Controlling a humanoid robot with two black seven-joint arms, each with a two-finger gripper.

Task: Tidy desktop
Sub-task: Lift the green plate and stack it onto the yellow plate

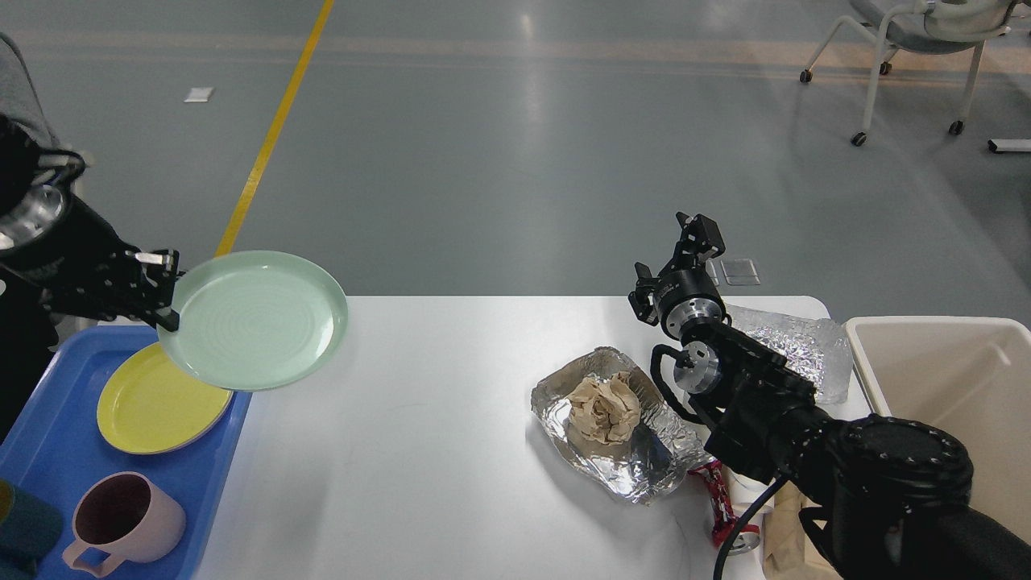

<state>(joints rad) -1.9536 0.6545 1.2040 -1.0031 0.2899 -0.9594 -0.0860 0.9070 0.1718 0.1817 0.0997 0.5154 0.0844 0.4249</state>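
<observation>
Our left gripper (165, 294) has its jaws clamped on the rim of the round pale green plate (254, 319), held in the air over the large white table (451, 451) edge and the blue plastic tray (48, 451) — above the round yellow plate (149, 407). Our right gripper (699, 232) hovers past the table's far edge — its jaws are open and empty.

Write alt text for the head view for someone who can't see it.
The left gripper holds a green plate by its rim above a yellow plate in a blue tray. On the white desktop sits a foil container with crumpled paper; the right gripper hovers beyond it.
</observation>
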